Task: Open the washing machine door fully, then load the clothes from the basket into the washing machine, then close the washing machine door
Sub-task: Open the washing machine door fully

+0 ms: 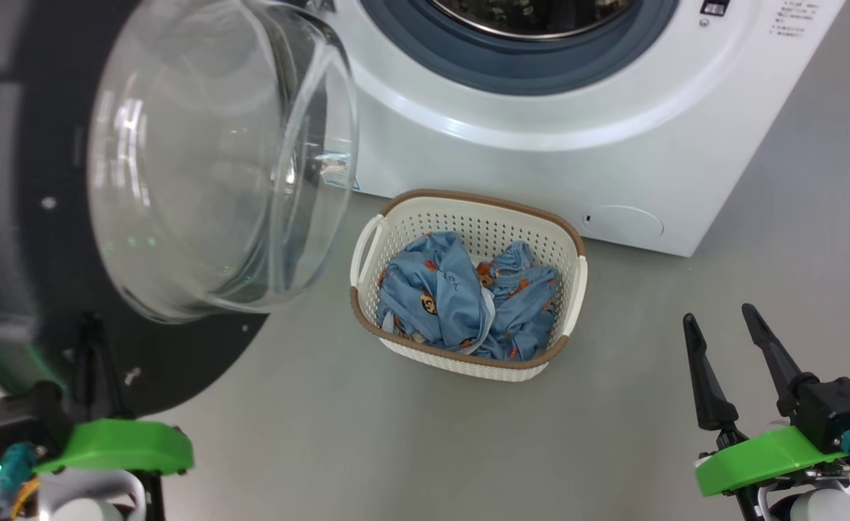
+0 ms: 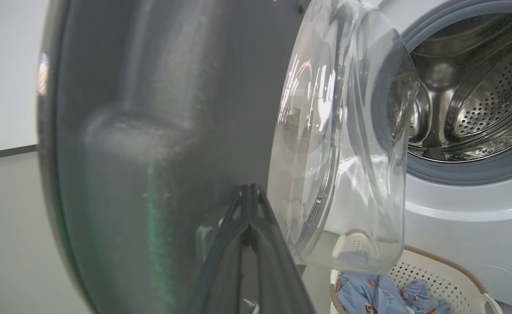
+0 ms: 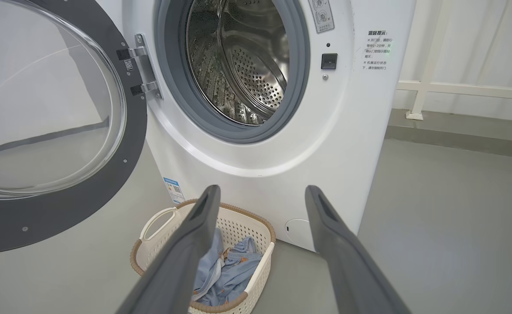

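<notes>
While the washing machine door [image 1: 200,159] stands swung open, clothes [image 1: 461,297] lie heaped in the basket [image 1: 468,365] on the floor [image 1: 613,434] before the washing machine [image 1: 541,152]. Judged light, limp, snag-prone: pinch a raised fold mid-heap. Right gripper [image 1: 718,315] wide, empty; left gripper [image 2: 249,188] closed, beside door ring.

The washing machine [image 3: 334,144] has its door [image 3: 64,213] standing wide open, hung on hinges at the left of the machine's opening, where the steel drum [image 3: 247,65] shows. The basket [image 3: 238,229] sits on the floor [image 3: 448,218] just in front of the machine, with the clothes [image 3: 234,268] heaped in it. The right gripper [image 3: 262,189] points at the machine's lower front, its fingers [image 3: 182,261] spread wide apart.
</notes>
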Robot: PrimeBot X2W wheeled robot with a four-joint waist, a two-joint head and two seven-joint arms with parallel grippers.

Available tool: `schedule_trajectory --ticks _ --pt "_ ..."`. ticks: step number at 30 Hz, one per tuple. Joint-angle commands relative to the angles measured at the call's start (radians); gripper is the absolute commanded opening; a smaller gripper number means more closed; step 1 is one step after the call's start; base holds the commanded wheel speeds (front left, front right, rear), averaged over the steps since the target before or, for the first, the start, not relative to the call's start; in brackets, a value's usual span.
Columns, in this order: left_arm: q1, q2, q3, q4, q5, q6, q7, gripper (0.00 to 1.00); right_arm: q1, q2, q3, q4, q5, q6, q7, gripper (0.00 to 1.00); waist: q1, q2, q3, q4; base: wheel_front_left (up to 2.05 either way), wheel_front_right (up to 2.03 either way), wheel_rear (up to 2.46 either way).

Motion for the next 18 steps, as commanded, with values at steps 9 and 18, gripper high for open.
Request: schedule_trajectory --ticks 9,18 --pt "-0.146 0.058 0.18 0.135 -0.03 -0.075 -0.049 0.0 -0.049 -0.024 0.018 -0.082 -0.014 0.002 0.021 1.0 0.0 0.0 0.076 -0.046 0.0 0.0 0.0" --pt "-0.233 0.043 0.333 0.255 0.018 -0.172 -0.053 0.0 -0.058 -0.03 0.013 -0.154 -0.022 0.002 0.047 1.0 0.0 0.0 0.116 -0.072 0.0 0.0 0.0"
